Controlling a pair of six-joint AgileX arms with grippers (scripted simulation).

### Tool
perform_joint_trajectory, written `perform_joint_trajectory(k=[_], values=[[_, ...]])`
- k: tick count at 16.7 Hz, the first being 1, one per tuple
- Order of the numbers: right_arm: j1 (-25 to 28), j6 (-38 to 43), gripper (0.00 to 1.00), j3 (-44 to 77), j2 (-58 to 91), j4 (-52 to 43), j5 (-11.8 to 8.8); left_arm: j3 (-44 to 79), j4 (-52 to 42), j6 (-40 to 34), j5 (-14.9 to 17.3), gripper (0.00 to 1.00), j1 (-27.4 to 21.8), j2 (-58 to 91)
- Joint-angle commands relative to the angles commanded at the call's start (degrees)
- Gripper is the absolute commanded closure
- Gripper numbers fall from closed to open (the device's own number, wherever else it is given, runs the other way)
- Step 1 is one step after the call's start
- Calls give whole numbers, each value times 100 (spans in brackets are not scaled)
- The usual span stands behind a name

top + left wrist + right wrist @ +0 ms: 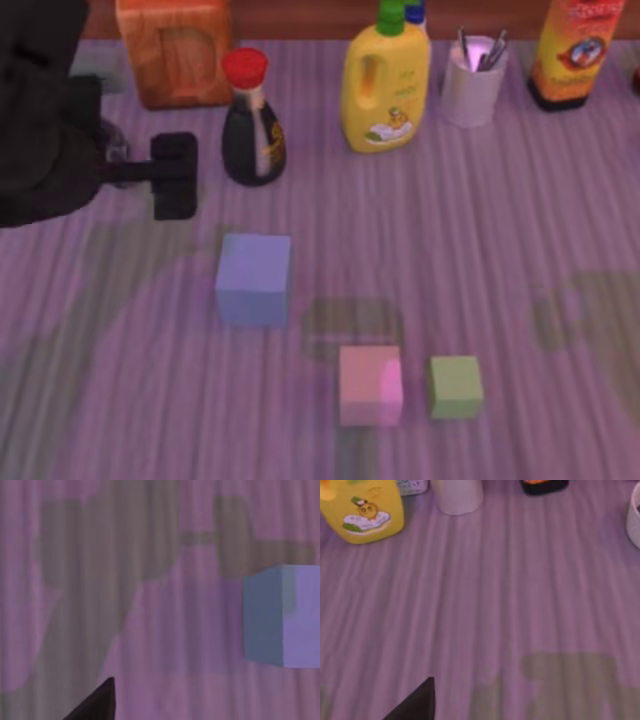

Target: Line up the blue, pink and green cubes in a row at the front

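Note:
The blue cube [254, 278] stands left of the table's middle and also shows in the left wrist view [285, 615]. The pink cube [370, 385] and the smaller green cube [456, 387] sit side by side near the front, a small gap between them. My left gripper [175, 177] hovers behind and to the left of the blue cube, open and empty; a single dark fingertip [102, 702] shows in its wrist view. My right arm is outside the top view; its gripper [462, 705] is open over bare table, with one fingertip [420, 702] visible.
Along the back stand an orange box [175, 50], a red-capped dark sauce bottle [252, 120], a yellow bottle [386, 85], a white cup [474, 80] holding utensils, and an orange-labelled bottle [578, 55]. The sauce bottle is close to my left gripper.

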Motion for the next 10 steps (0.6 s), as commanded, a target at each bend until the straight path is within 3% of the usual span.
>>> perform_joint_trajectory(k=[5, 10], values=[[-968, -896, 0, -1809, -1976, 1417, -380, 1947, -1380, -528, 9, 0, -602, 2390], [-1520, -1361, 0, -2768, -3143, 2430, -822, 3286, -2175, -863, 14, 0, -981, 3809]])
